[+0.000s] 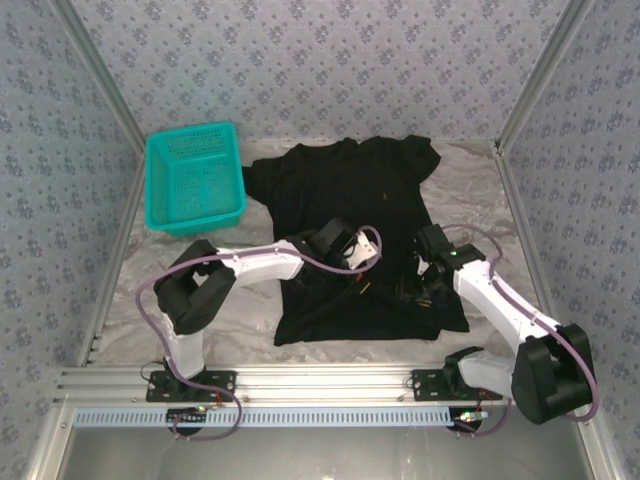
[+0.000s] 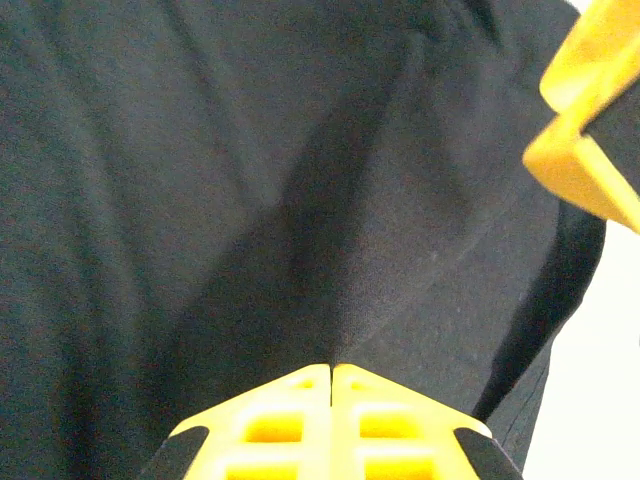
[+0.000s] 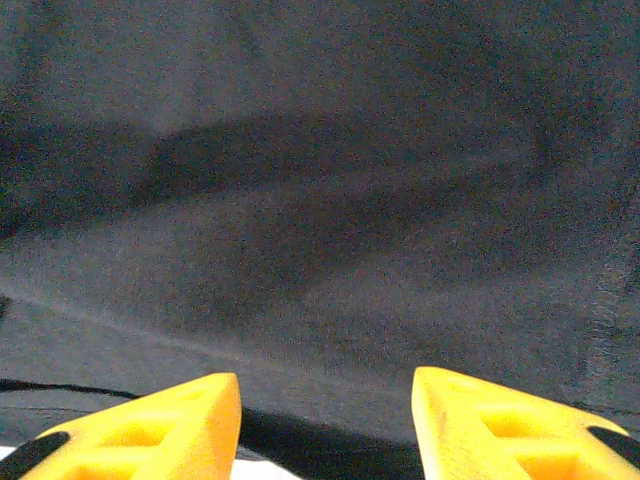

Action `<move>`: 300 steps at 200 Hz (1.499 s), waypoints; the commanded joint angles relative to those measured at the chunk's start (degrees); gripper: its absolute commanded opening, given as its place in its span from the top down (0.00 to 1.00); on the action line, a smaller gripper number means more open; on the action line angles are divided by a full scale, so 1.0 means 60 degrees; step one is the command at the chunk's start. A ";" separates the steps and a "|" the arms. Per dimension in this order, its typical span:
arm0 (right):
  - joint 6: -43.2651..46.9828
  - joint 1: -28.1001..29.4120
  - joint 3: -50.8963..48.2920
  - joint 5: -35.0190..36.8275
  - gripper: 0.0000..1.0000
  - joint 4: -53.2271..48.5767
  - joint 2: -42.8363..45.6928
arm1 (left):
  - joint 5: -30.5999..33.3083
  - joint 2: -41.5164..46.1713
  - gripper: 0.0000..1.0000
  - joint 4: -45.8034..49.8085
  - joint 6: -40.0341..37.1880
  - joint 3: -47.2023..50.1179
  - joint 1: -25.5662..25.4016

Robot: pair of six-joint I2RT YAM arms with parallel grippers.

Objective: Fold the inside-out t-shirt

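I count one soft black short-sleeved cloth t-shirt (image 1: 345, 195), spread on the pale marbled surface (image 1: 240, 325) with its sleeves at the far end. One teal plastic mesh basket (image 1: 160, 185) sits just beside its left sleeve. Two arms reach over the shirt's near half. The left fingers (image 2: 290, 425) are clenched on a raised ridge of cloth, and the right fingers (image 3: 170, 420) are spread apart over it.

A robot test cell: aluminium frame rails (image 1: 330, 378), patterned backdrop walls (image 1: 330, 60), marbled tabletop (image 1: 140, 290).
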State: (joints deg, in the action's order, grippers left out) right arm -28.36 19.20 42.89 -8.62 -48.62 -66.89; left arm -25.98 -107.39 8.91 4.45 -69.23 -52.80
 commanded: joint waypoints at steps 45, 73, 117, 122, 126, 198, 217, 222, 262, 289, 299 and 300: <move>0.0443 0.0451 0.0000 -0.0759 0.48 0.0462 0.0287 | 0.0752 0.0175 1.00 0.0177 0.0464 -0.0274 0.0270; 0.0690 0.0832 -0.0086 -0.1300 0.52 0.1004 0.0369 | 0.0478 0.0803 1.00 -0.0144 0.0995 -0.0128 0.0314; 0.0902 0.2415 -0.1323 -0.1475 0.56 0.3414 0.1973 | 0.1983 0.2866 1.00 -0.0753 0.2515 0.0404 0.0398; 0.0889 0.2597 -0.1527 -0.1237 0.58 0.3824 0.2146 | 0.2063 0.2986 1.00 -0.0720 0.2599 0.0398 0.0396; 0.0898 0.2760 -0.1688 -0.1087 0.59 0.4175 0.2257 | 0.2077 0.3073 1.00 -0.0651 0.2632 0.0361 0.0403; 0.2592 0.5262 -0.3600 0.2112 0.69 0.9457 0.1792 | 0.2084 0.3294 1.00 0.0808 0.2600 -0.0758 0.0397; 0.2602 0.5413 -0.3939 0.2951 0.71 1.0576 0.0920 | 0.1876 0.3555 1.00 0.0523 0.2530 -0.0636 0.0402; 0.2668 0.5419 -0.3976 0.3059 0.72 1.0844 0.0664 | 0.1869 0.3638 1.00 0.0494 0.2501 -0.0631 0.0399; 0.3034 0.5631 -0.3891 0.3915 0.72 1.2986 -0.1636 | 0.1924 0.4051 1.00 0.0592 0.2431 -0.0920 0.0398; 0.3480 0.5679 -0.3140 0.4427 0.73 1.3505 -0.3191 | 0.1901 0.4293 1.00 0.0518 0.2454 -0.1042 0.0399; 0.3394 0.5535 -0.2976 0.4453 0.74 1.3842 -0.3625 | 0.1838 0.4371 1.00 0.0629 0.2435 -0.1183 0.0403; 0.3372 0.5496 -0.2968 0.4446 0.74 1.3873 -0.3665 | 0.1824 0.4389 1.00 0.0634 0.2429 -0.1194 0.0405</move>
State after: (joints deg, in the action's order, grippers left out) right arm -9.96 53.12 21.61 13.78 26.20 -84.31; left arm -13.89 -84.07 12.53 19.18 -72.84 -50.52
